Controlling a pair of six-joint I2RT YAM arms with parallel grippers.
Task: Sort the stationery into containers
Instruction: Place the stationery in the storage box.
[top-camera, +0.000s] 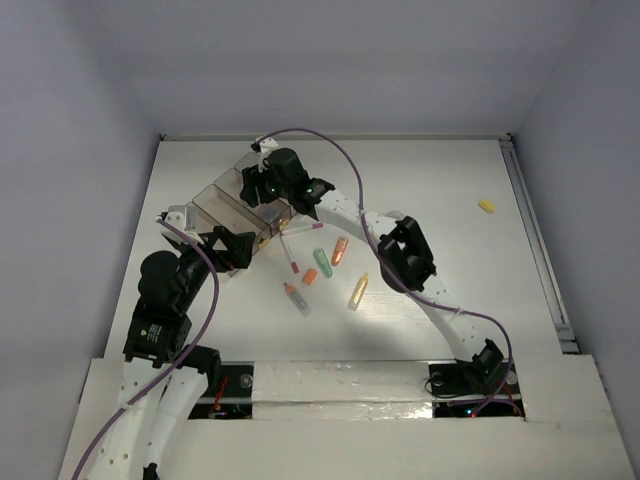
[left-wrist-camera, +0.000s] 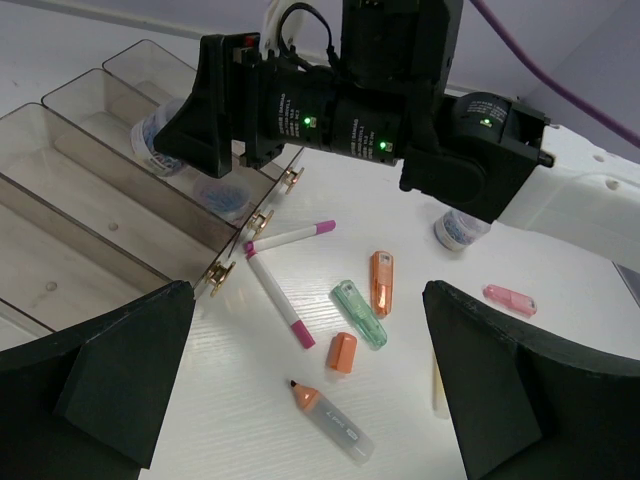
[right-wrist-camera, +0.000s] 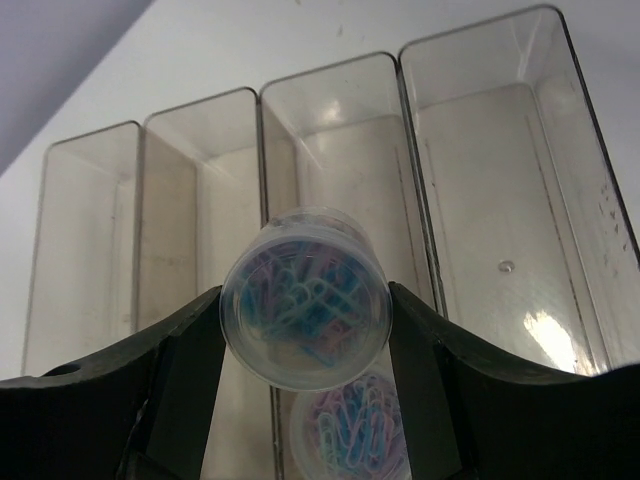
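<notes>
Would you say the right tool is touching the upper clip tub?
Touching. Right wrist view: the right tool presses both sides of the upper clip tub.

Orange stick (left-wrist-camera: 381, 282), green stick (left-wrist-camera: 359, 313), blue-lilac roll (right-wrist-camera: 305, 300)

Overhead wide, wrists close, sharing (partly) – containers (right-wrist-camera: 500, 200)

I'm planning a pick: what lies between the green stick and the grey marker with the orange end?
A short orange stick lies between them, clearest in the left wrist view.
</notes>
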